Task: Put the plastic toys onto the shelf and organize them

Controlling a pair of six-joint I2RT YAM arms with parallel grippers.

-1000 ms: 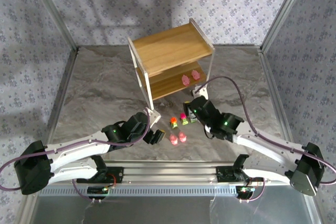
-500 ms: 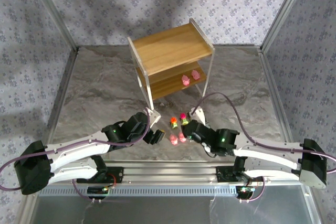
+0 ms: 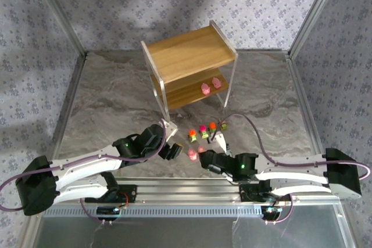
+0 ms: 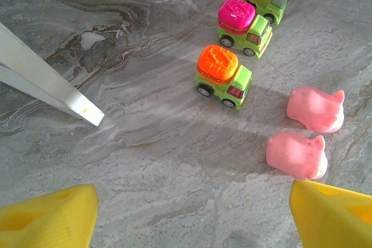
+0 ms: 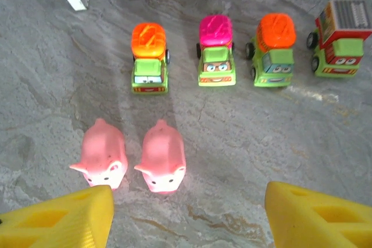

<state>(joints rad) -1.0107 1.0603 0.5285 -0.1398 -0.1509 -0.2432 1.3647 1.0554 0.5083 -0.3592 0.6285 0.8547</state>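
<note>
Here, pink pigs (image 5: 164, 155) just ahead of right jaws.

A: How is the light?
B: Bright and soft, from above. Broad dim shadows mottle the back wall (image 3: 116, 4).
A: And the wrist views?
B: Sharp on the toys (image 5: 161, 156), with faint shadows beside them. The yellow fingers (image 4: 46, 219) look soft.
</note>
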